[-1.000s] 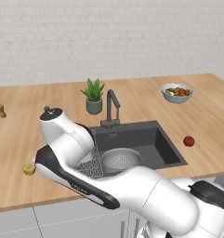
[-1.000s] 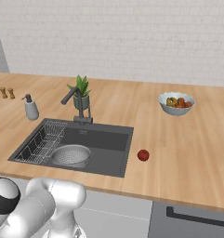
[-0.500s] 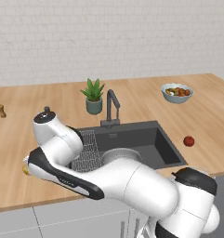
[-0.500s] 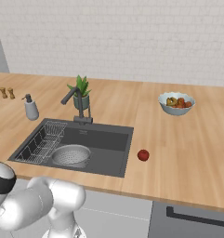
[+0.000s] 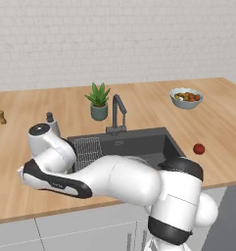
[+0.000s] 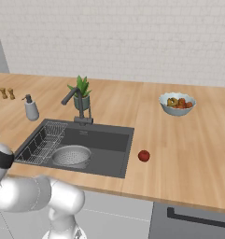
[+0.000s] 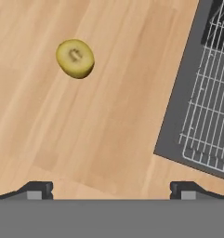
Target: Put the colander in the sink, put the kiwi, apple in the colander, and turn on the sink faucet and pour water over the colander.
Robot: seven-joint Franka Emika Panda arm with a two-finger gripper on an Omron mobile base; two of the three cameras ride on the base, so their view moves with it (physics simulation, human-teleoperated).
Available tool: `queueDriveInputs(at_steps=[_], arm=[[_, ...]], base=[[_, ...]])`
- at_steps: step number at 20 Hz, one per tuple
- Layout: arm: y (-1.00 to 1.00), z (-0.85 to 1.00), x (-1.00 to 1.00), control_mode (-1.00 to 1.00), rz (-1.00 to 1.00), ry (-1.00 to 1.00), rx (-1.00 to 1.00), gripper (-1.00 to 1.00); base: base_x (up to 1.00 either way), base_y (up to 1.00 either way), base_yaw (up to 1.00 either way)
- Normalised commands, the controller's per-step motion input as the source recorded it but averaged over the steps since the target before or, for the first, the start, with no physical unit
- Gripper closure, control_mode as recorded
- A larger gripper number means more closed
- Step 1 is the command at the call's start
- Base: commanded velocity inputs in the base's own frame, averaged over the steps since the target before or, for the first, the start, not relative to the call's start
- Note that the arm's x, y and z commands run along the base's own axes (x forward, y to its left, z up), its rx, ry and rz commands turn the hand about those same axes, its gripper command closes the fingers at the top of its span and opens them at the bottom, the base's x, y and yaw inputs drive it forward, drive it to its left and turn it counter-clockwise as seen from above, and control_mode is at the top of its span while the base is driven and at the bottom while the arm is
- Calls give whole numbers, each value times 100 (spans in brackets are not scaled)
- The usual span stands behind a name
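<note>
The small round yellow-green kiwi (image 7: 75, 58) lies free on the wooden bench (image 7: 108, 116) beside the dark grey sink (image 7: 178, 116), judged light, smooth and liable to roll, best pinched across its middle; the tool (image 7: 111, 188) stands fully open, empty.

Countertop (image 6: 188, 140): light wood grain. Sink (image 6: 109, 149): dark grey. Colander (image 6: 72, 155): silvery, perforated. Kiwi (image 7: 75, 58): yellow-green. Apple (image 6: 144, 156): glossy red. Wire rack (image 7: 211, 116): pale grid. Faucet (image 5: 117, 115): dark grey.
</note>
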Motion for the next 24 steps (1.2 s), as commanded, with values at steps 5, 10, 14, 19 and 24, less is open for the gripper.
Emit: queueDriveInputs(at_steps=[5,10,14,19,24], arm=[[30,-38,39,-100,2,3,0,-100],[32,-38,44,-100,1,5,0,-100],[32,-28,41,-100,2,2,0,-100],[38,-29,31,-100,2,5,0,-100],[28,-28,20,-100,1,3,0,-100]], base=[[0,0,0],[0,0,0],[0,0,0],[0,0,0],[0,0,0]])
